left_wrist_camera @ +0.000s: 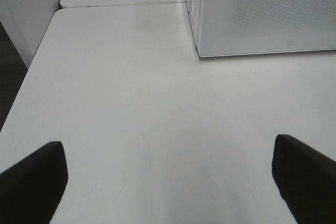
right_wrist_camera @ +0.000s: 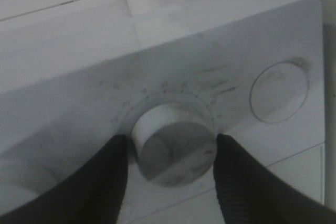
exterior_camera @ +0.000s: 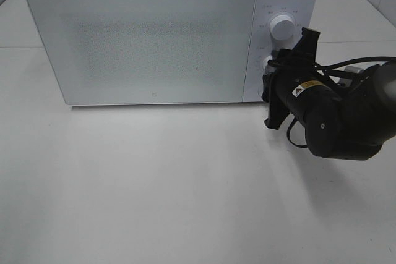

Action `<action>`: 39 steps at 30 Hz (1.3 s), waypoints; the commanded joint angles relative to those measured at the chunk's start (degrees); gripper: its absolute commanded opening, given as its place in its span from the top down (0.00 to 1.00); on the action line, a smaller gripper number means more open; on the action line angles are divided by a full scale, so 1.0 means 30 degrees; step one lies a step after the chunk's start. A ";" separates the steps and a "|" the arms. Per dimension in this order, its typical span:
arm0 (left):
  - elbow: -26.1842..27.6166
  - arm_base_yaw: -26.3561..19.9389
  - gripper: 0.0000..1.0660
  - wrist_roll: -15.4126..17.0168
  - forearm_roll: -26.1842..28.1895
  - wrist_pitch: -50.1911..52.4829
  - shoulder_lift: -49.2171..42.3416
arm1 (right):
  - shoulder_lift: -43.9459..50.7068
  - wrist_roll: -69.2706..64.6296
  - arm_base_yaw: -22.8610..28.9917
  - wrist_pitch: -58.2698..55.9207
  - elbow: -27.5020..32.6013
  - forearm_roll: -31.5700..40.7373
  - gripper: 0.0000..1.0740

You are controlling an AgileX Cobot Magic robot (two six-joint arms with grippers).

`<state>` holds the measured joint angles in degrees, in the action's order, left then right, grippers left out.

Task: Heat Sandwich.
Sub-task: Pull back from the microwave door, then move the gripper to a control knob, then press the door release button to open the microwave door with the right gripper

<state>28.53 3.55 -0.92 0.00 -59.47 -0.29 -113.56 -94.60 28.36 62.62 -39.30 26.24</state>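
The sandwich is out of view. The white microwave [exterior_camera: 148,41] stands at the back of the table with its door closed. My right gripper [exterior_camera: 275,69] is at the control panel, its two black fingers [right_wrist_camera: 118,171] on either side of the lower knob [right_wrist_camera: 176,156]. They sit very close to the knob, and a thin gap shows on one side. My left gripper [left_wrist_camera: 168,148] hangs open over bare table, near the microwave's [left_wrist_camera: 262,14] left front corner, with nothing between its fingers.
The upper knob [exterior_camera: 283,27] sits above the lower one on the panel, and it also shows in the right wrist view [right_wrist_camera: 278,93]. The white table [exterior_camera: 154,183] stretches in front of the microwave. A second table's edge [left_wrist_camera: 121,1] adjoins at the back.
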 commanded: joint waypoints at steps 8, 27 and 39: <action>-0.0038 -0.0057 0.06 -0.0019 0.0172 0.0038 -0.0477 | 0.0458 0.1089 0.0076 0.2884 -0.0573 -0.1738 0.27; -0.0038 -0.0057 0.06 -0.0019 0.0172 0.0038 -0.0477 | 0.0497 0.1662 0.0076 0.1528 0.0955 -0.3037 0.29; -0.0038 -0.0057 0.06 -0.0019 0.0172 0.0038 -0.0477 | 0.1566 0.2636 0.0076 -0.0993 0.2024 -0.3533 0.29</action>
<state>28.53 3.55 -0.92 0.00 -59.47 -0.29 -109.84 -87.95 28.93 59.87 -33.23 16.39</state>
